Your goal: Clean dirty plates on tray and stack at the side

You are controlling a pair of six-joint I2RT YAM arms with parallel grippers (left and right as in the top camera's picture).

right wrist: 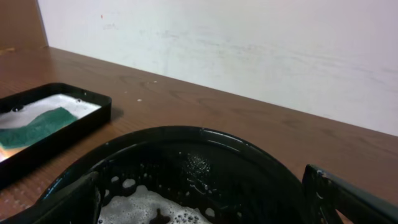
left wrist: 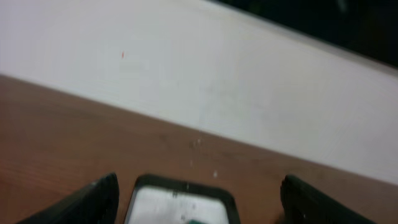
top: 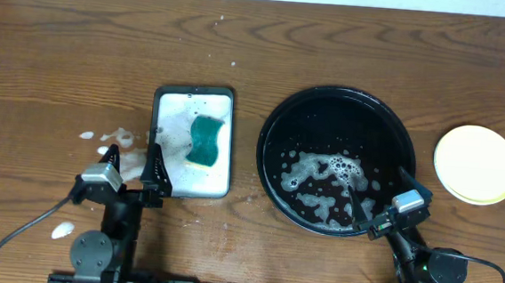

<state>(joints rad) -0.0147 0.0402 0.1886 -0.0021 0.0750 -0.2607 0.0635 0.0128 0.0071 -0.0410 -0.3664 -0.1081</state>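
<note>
Plates (top: 476,164), small and round with a yellow plate on top, sit stacked on the brown wooden counter (top: 63,48), right of the large round glossy black tray (top: 361,122), which holds white suds (top: 330,174). We see the right end effector (top: 375,177) spread wide and empty over the tray's near rim. The left end effector (top: 133,155), likewise released, hangs at the near left corner of the white dark-rimmed sponge dish (top: 176,109) with its green sponge (top: 204,141). How many plates lie beneath the yellow plate we cannot tell.

You have open bench (top: 81,49) across the frame's top; lower down, the sponge dish (top: 172,118), the tray (top: 343,117) (foam inside) and plates (top: 476,163) at the right edge stand in your way, with narrow lanes between.
</note>
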